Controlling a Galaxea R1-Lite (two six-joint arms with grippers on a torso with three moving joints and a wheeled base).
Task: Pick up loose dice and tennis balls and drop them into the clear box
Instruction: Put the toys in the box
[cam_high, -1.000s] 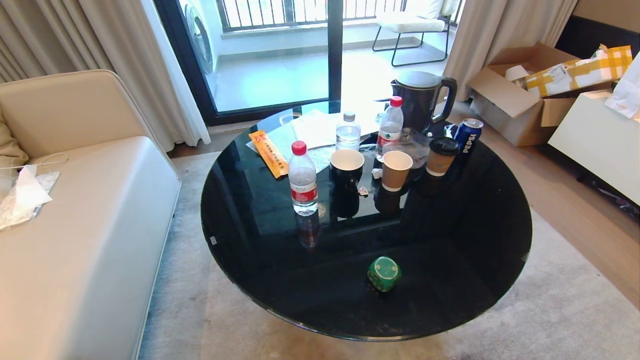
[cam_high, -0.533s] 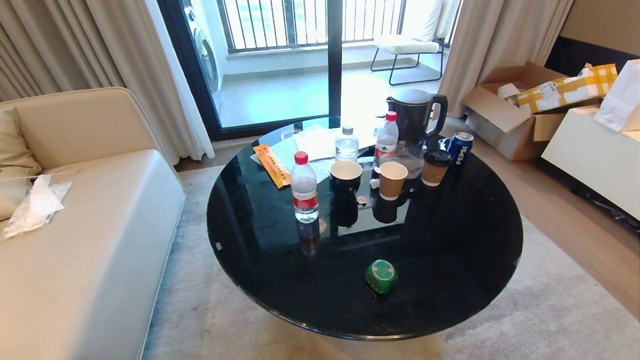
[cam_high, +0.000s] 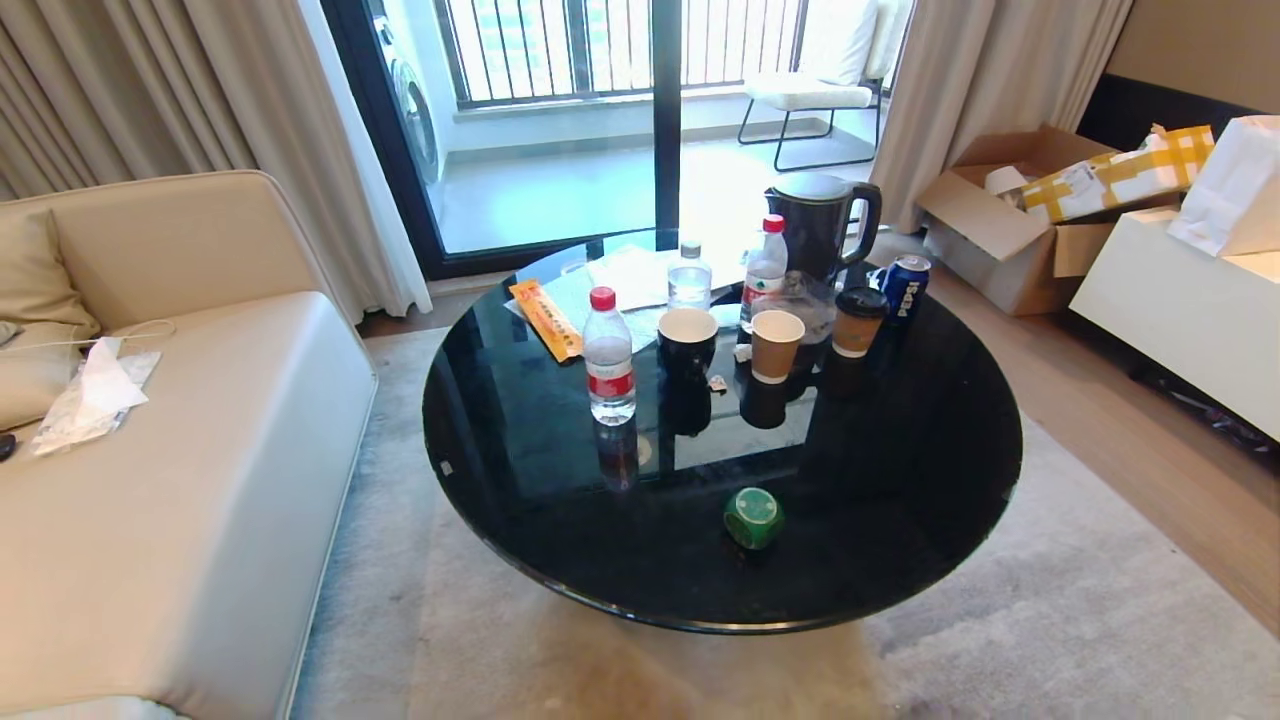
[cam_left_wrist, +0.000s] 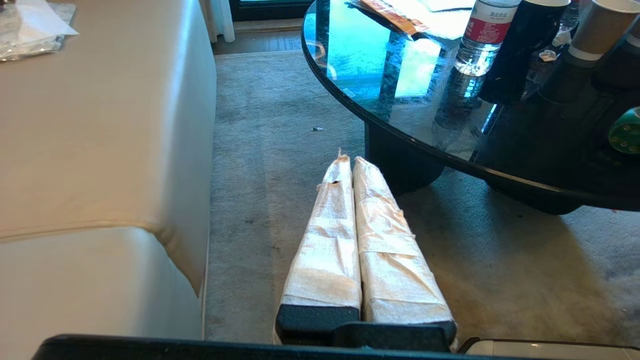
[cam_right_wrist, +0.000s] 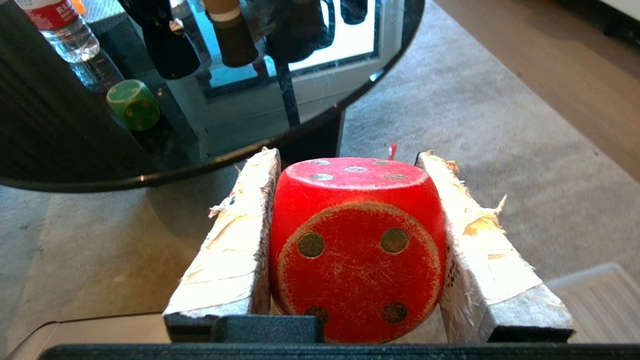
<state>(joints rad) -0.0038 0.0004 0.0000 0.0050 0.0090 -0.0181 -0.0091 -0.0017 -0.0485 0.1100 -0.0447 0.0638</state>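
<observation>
With the red die (cam_right_wrist: 357, 250) gripped between the jaws of the right gripper (cam_right_wrist: 350, 165) and the left gripper (cam_left_wrist: 352, 167) closed empty, the unseen clear box must be found, the green die (cam_high: 753, 517) remaining on the table (cam_high: 900, 560).

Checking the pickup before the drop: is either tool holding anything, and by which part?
The right tool holds the red die, its fingers pressed on two opposite side faces. The left tool is shut and holds nothing.

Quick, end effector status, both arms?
Left end effector: shut, empty, above the carpet.
Right end effector: shut on the red die.
</observation>
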